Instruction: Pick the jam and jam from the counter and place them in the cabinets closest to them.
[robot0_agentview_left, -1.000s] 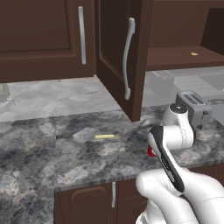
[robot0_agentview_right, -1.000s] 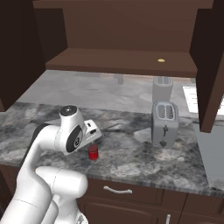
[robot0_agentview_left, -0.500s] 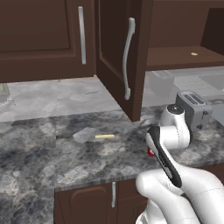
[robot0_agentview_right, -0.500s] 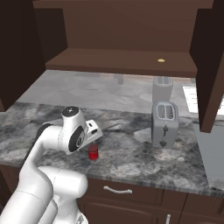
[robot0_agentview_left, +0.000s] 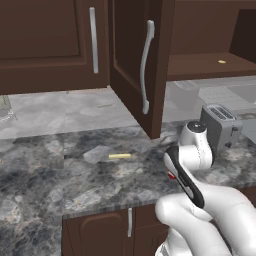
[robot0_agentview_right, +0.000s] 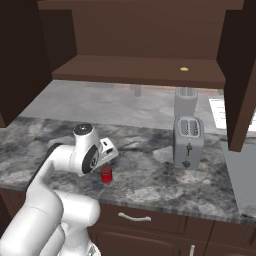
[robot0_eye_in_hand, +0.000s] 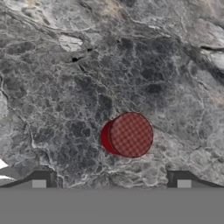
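Item: red jam jar (robot0_eye_in_hand: 129, 134), small and squat, upright on the grey marbled counter (robot0_agentview_right: 150, 170) near its front edge, seen also from the right base camera (robot0_agentview_right: 106, 173) just below the arm's wrist. Destination: open dark wooden cabinet (robot0_agentview_right: 135, 70) above the counter, brown shelf bare but for a small yellow object (robot0_agentview_right: 184, 69) toward the right; its door (robot0_agentview_left: 142, 60) stands swung out over the counter. Nearby: toaster (robot0_agentview_right: 188, 142) well to the right of the jar; thin yellow stick (robot0_agentview_left: 119, 156) lying on the counter to the left. Tool: gripper (robot0_eye_in_hand: 111, 183), fingers spread wide apart, holding nothing and touching nothing; the two tips (robot0_eye_in_hand: 43, 180) sit low in the hand camera, with the jar lying between their lines but ahead of them. Risks, as judged: the jar sits slightly right of midway between the tips, so a straight descent could bring one finger down onto the checkered lid or nudge the jar sideways rather than straddle it; being small and light, it could tip or roll toward the counter edge if clipped. A grip taken too high on the lid might slip during the lift. On the way up, the open door and shelf edge stand near the likely path and could catch the arm or jar.
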